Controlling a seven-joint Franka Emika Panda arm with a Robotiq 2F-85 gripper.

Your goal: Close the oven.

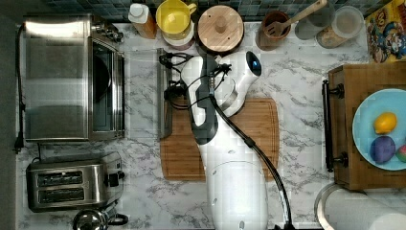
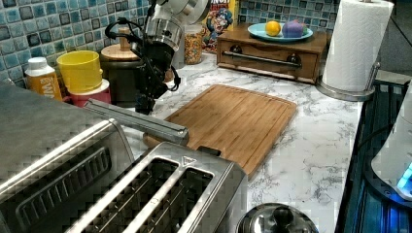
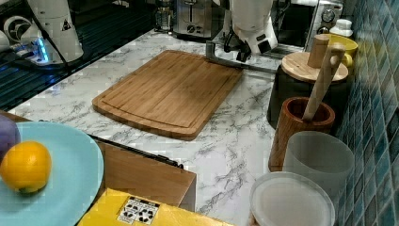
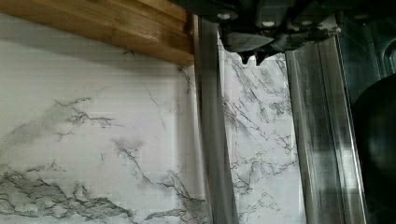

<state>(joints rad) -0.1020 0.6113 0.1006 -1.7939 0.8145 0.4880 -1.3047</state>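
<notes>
One oven door handle (image 4: 212, 140) under one gripper (image 4: 252, 57), fingers (image 4: 245, 56) nearly together, w/ nothing held.

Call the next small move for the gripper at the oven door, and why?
Probably dip the gripper a touch lower so it can catch under the bar handle, then lift. The oven door lies fully open and flat, and the gripper hangs just by the handle.

From the top view my arm (image 1: 210, 110) covers much of the cutting board (image 1: 258, 139) and the gripper itself. The oven (image 2: 43, 145) runs off the left view's left edge. In the wrist view the fingertips (image 4: 252, 55) show at the top, close together.
</notes>
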